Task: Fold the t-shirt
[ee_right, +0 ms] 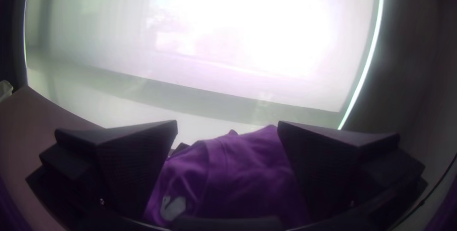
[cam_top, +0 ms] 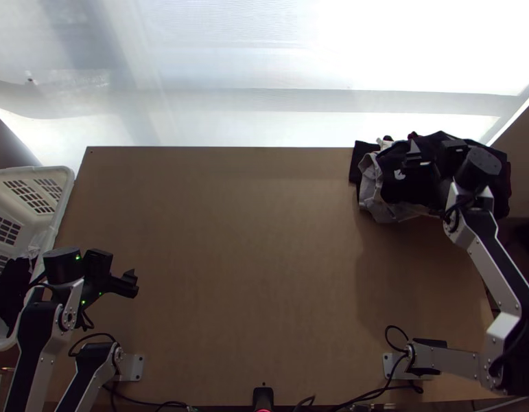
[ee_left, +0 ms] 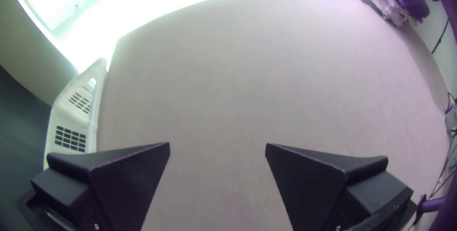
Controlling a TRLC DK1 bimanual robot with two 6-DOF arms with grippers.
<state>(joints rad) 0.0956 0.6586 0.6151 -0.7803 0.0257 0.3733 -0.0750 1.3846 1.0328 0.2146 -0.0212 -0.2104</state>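
Window [cam_top: 401,41]: main light, super bright behind the table's far edge, basically blown out white in the right wrist view
Table [cam_top: 264,240]: pretty dim in the top view, soft shadow near the clothes pile [cam_top: 374,199]
Wrist views: fisheye, edges bowed, corners kinda dark

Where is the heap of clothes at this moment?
In the top view, the heap of clothes lies at the far right corner of the wooden table, under the open right gripper.
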